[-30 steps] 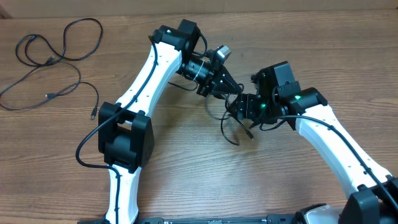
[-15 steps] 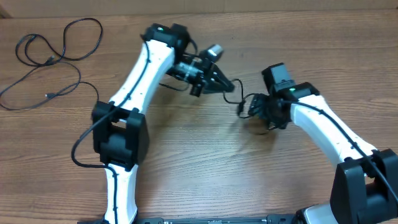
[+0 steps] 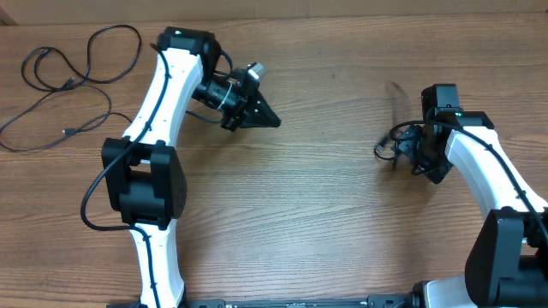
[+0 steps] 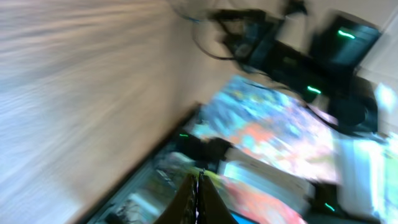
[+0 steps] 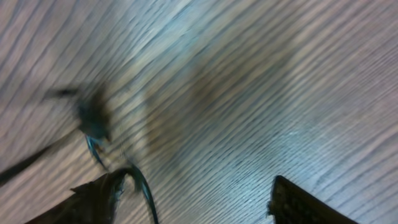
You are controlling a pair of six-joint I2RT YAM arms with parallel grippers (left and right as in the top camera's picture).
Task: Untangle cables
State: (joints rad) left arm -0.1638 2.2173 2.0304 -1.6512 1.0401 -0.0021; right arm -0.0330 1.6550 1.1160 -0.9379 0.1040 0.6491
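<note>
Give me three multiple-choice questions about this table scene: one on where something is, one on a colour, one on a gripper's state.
1. Where do the long loose cables lie?
A. far left of the table
B. between the two grippers
C. by the right arm's base
2. What colour are they?
A. white
B. black
C. red
3. The left gripper is:
A. wide open
B. shut
C. clamped on a cup
Answers: 1 A, they curl in the overhead view's top-left corner; 2 B, every strand looks black; 3 B, its fingers meet with no gap.
</note>
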